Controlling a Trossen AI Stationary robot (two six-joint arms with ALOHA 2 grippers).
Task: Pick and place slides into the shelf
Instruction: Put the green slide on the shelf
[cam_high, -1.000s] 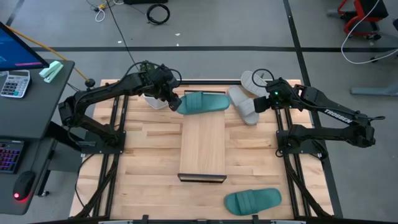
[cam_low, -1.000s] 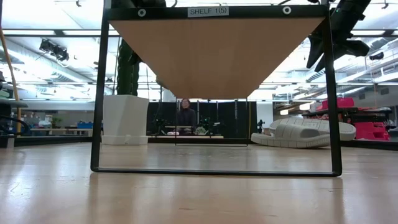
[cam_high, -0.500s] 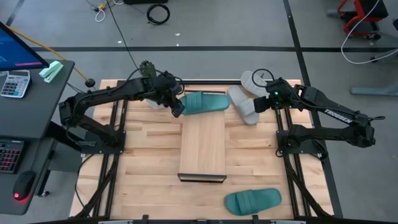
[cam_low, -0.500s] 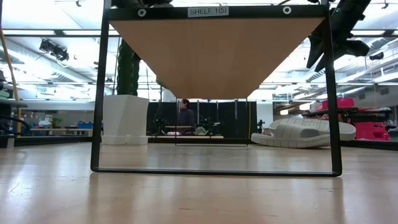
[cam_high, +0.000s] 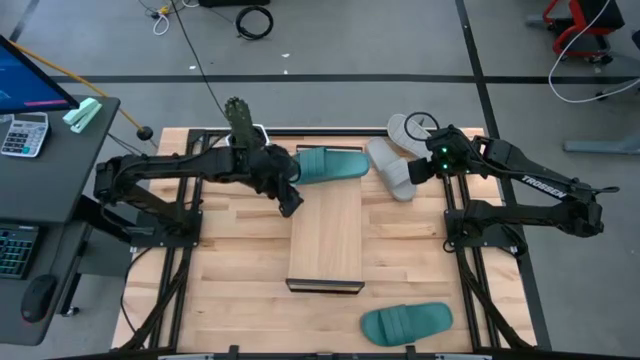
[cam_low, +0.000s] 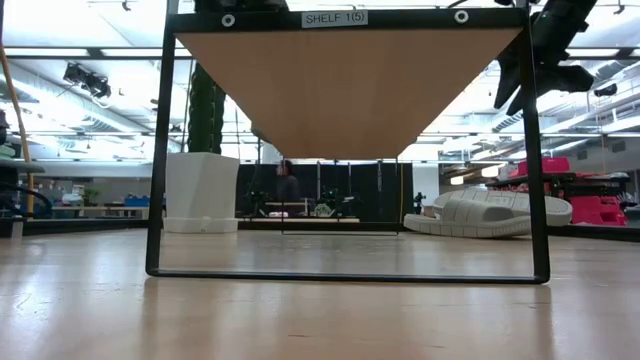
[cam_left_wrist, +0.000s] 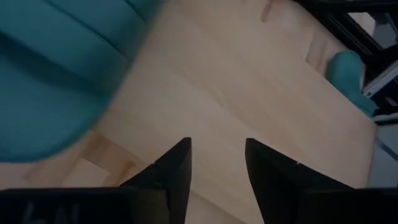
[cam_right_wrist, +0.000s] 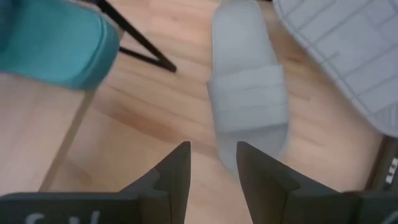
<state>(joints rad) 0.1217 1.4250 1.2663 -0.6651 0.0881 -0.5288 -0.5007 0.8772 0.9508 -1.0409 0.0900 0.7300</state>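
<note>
The shelf is a light-wood board on a dark frame in the middle of the table. One teal slide lies crosswise at its far end, and it also shows in the left wrist view. A second teal slide lies on the table near the front edge. Two grey slides lie at the far right. My left gripper is open and empty over the board's far left corner. My right gripper is open and empty high above the nearer grey slide.
A potted cactus in a white pot stands at the far left behind my left arm. The shelf frame carries a label. A desk with a keyboard stands left of the table. A person is far behind.
My left gripper has drawn back from the teal slide's left end toward the table's near edge, and now hangs over the board's far left corner. The teal slide has stayed at the shelf's far end. My right arm has kept still.
</note>
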